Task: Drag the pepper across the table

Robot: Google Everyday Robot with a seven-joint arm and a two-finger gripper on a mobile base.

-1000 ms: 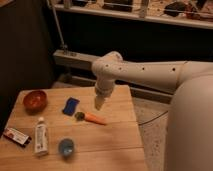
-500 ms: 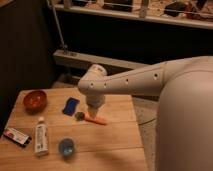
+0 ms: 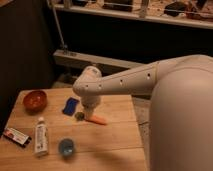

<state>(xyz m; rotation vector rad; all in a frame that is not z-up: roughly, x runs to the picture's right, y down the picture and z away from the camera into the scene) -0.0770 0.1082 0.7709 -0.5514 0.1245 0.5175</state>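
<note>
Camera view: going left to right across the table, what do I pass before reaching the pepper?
Dark packet → orange-red bowl → blue flat piece → pepper, with the hand low over its left end. The white tube and blue cup are left out, since they overlap others in the order.

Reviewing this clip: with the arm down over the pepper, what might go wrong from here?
1. The claw stands open right over the pepper, and the pepper's tapered end pokes out to the side. An off-centre push may roll or pivot it away rather than drag it.
2. The blue piece lies close beside the claw. A drag in that direction might shove it along too.
</note>
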